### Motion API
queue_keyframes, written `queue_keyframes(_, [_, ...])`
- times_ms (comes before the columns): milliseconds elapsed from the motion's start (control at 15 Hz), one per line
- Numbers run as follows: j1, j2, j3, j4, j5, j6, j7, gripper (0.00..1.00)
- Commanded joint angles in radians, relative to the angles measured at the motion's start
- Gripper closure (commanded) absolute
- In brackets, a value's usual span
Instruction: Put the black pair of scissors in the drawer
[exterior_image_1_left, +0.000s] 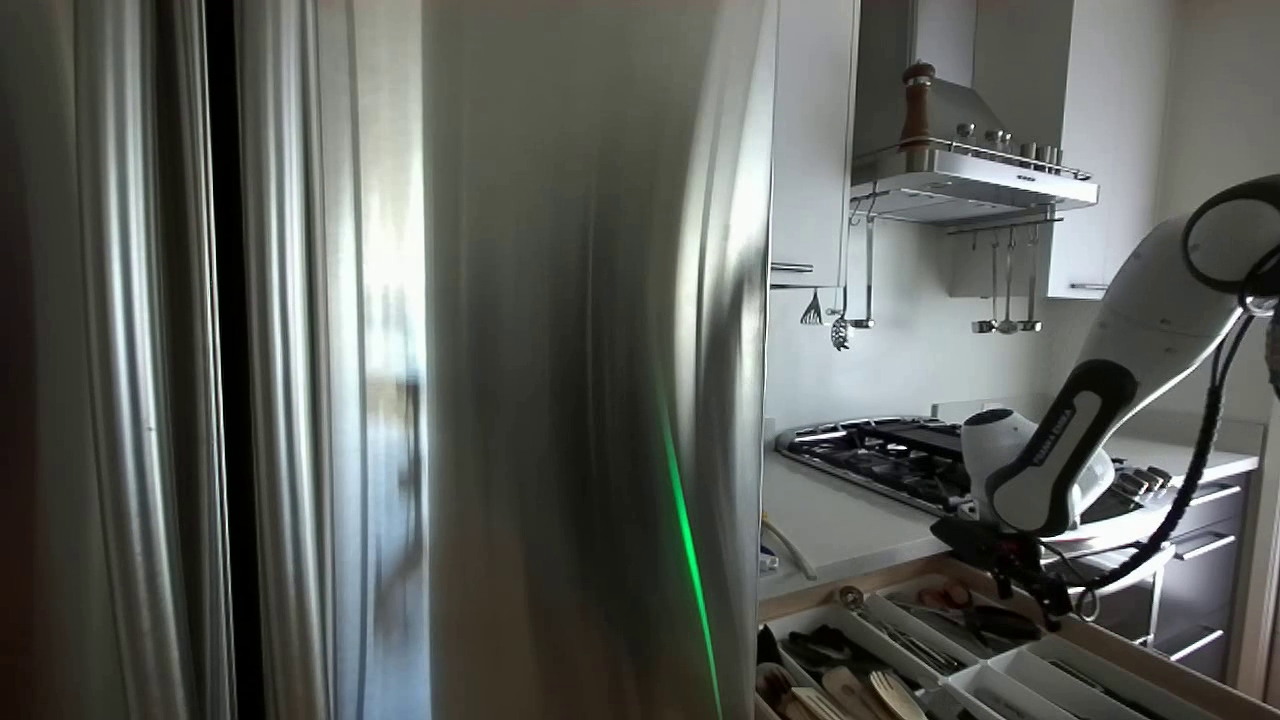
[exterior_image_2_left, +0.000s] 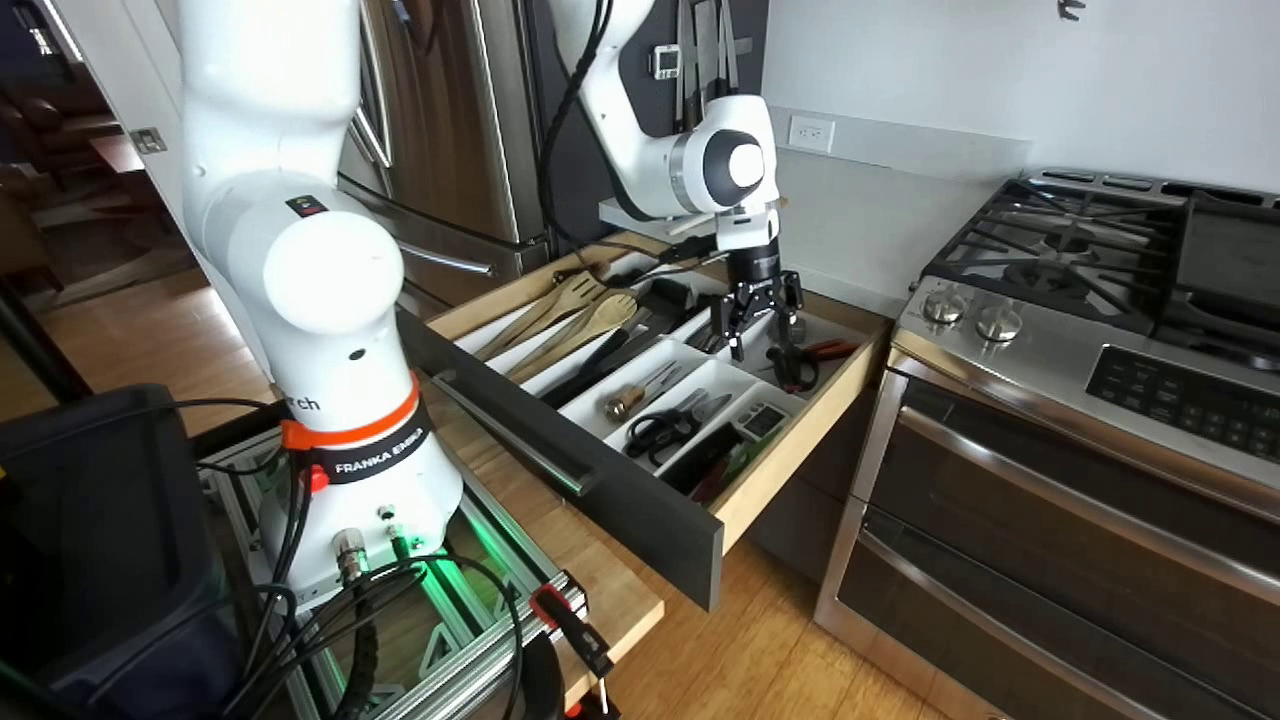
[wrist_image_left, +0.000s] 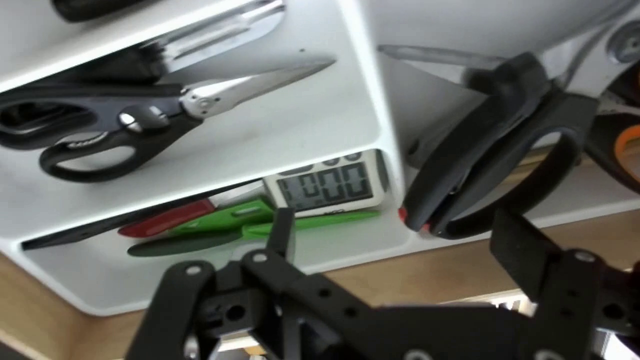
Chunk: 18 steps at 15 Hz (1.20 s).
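The black fingers (wrist_image_left: 281, 234) are spread, pinching nothing. Just ahead in the wrist view lie black-handled steel scissors (wrist_image_left: 475, 142), probably the pair meant, already inside the dark-fronted wooden drawer (exterior_image_2_left: 805, 445). Their handles point at the gap; the long axis slants away rightward, blade tips cut off at the edge. Across a white divider (wrist_image_left: 370, 80) lies another black-handled pair (wrist_image_left: 167, 100), clouding the choice.

Black-handled scissors (wrist_image_left: 172, 105) are lying upper left in the wrist view, another pair (wrist_image_left: 477, 140) right, inside the open drawer (exterior_image_2_left: 650, 520).
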Motion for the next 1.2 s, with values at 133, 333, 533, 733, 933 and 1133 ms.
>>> queue_keyframes(133, [-0.026, -0.362, 0.062, -0.285, -0.216, -0.047, -0.130, 0.00])
queue_keyframes(333, [-0.072, -0.530, 0.137, -0.374, -0.174, -0.101, -0.327, 0.00])
queue_keyframes(533, [-0.002, -0.698, 0.083, -0.440, -0.135, -0.167, -0.548, 0.00])
queue_keyframes(733, [0.094, -0.813, 0.003, -0.401, -0.117, -0.300, -0.765, 0.00])
queue_keyframes(933, [0.088, -0.983, -0.005, -0.449, -0.117, -0.378, -0.979, 0.00])
queue_keyframes(1133, [-0.065, -0.898, 0.147, -0.401, -0.021, -0.326, -1.027, 0.00])
